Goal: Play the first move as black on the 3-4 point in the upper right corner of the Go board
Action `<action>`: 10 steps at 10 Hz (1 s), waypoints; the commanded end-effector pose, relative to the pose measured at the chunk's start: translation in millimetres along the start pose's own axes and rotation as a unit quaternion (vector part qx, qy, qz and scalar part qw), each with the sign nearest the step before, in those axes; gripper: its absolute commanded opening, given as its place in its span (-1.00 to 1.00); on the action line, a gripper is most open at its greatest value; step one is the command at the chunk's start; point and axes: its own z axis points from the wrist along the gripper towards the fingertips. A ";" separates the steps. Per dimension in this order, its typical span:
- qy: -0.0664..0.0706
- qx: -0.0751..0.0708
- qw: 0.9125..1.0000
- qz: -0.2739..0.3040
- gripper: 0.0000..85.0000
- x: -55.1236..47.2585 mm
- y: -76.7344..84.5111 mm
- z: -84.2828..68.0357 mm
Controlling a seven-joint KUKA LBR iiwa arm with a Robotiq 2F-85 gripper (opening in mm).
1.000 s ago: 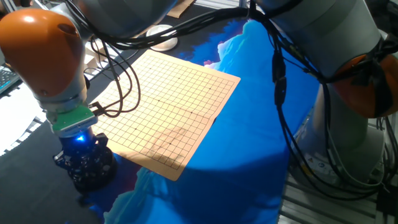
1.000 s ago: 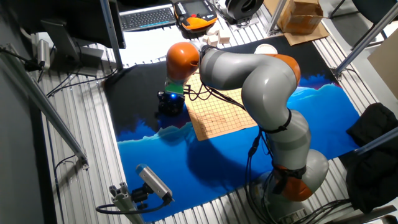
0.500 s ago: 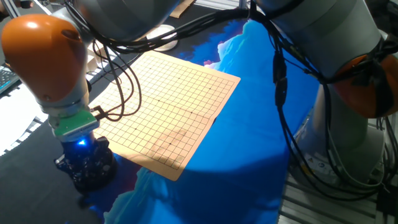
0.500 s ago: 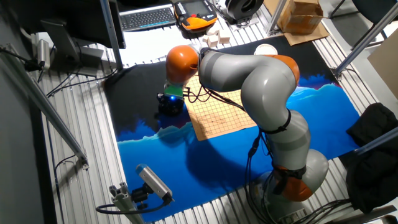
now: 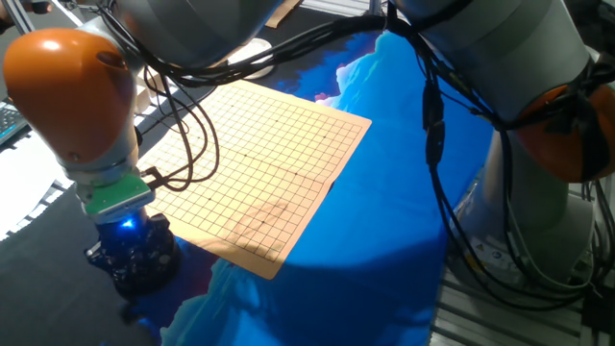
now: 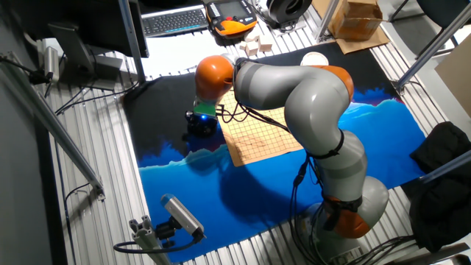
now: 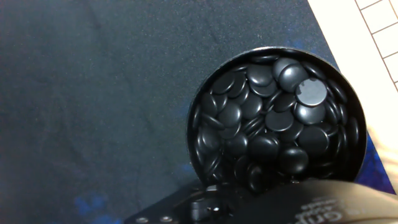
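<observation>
partly legible lettering on the gripper, a warning label on the robot's base

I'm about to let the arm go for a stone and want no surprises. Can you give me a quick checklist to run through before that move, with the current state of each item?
1. Gripper above the bowl of black stones: ok, the bowl is right of centre in the hand view.
2. Bowl stocked with stones: ok, it is heaped full.
3. Go board free of stones: ok, none visible on the grid.
4. Fingers open: cannot tell, they are not clearly shown in any view.
5. Stone already held: cannot tell.
6. Cables off the board: not ok, they hang over its left part.
</observation>
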 end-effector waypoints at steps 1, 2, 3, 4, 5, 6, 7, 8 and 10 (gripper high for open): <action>-0.001 0.000 1.000 0.000 -0.20 0.3 0.2 1.0; -0.001 0.000 1.000 0.000 -0.20 0.2 0.3 2.0; -0.001 0.000 1.000 0.000 -0.20 -0.1 0.1 2.5; -0.001 0.000 1.000 0.000 -0.20 -0.4 -0.1 2.7; -0.002 -0.001 1.000 -0.001 -0.20 -0.7 -0.2 3.1; -0.002 -0.001 1.000 -0.002 -0.20 -0.9 -0.2 3.4; -0.002 -0.001 1.000 -0.003 -0.20 -1.2 -0.3 3.7; -0.003 -0.001 1.000 -0.004 -0.20 -1.4 -0.2 3.9; -0.003 0.000 1.000 -0.009 -0.60 -1.5 -0.3 4.0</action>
